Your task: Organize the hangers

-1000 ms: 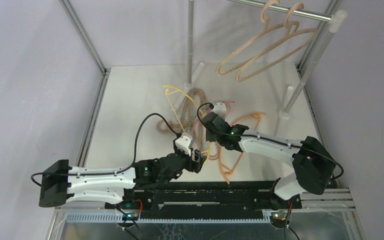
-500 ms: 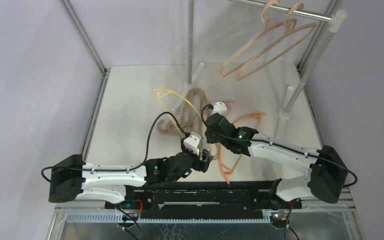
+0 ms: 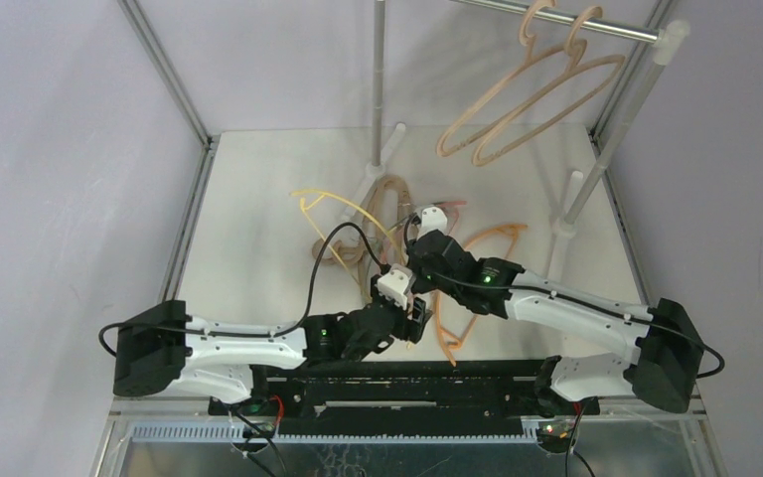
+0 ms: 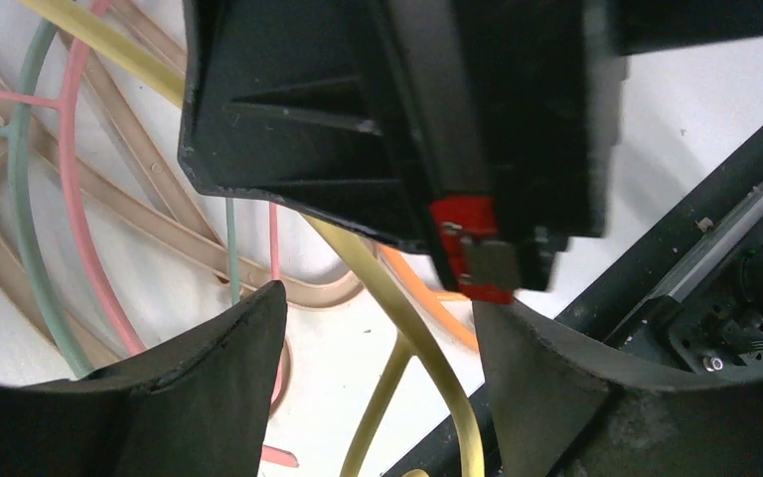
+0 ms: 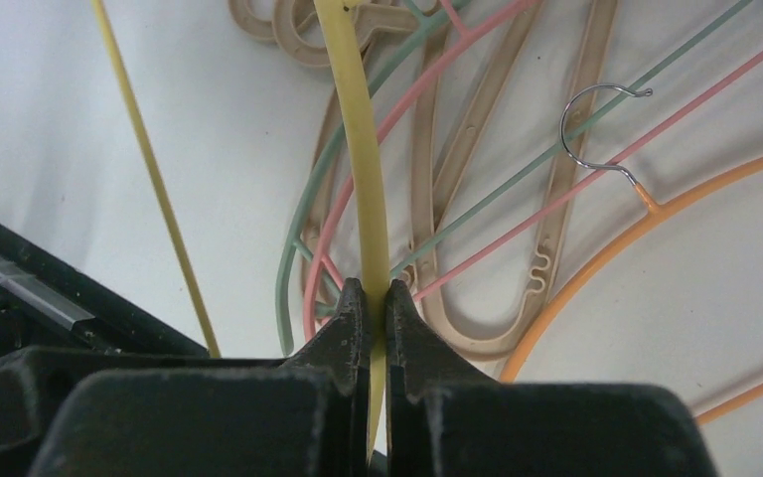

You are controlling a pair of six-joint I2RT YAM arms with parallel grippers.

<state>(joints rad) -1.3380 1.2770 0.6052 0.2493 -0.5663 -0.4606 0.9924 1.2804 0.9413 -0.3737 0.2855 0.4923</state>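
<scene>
From above, the right pincer [image 3: 415, 266] grips the yellow hanger [image 3: 333, 196], which reaches out to its far left over the worktop [image 3: 258, 199]. The left pincer [image 3: 415, 316] sits just nearer, jaws wide. Far beyond to the right, two beige hangers [image 3: 517, 109] hang on the rail [image 3: 576, 22].

In the left wrist view, the yellow hanger [image 4: 427, 368] runs through the left pincer's [image 4: 378, 303] wide gap.

In the right wrist view, the right pincer [image 5: 369, 298] is clamped on the yellow hanger [image 5: 353, 119]. Ahead lie the pink hanger [image 5: 477, 60] and the orange hanger [image 5: 576, 288].
</scene>
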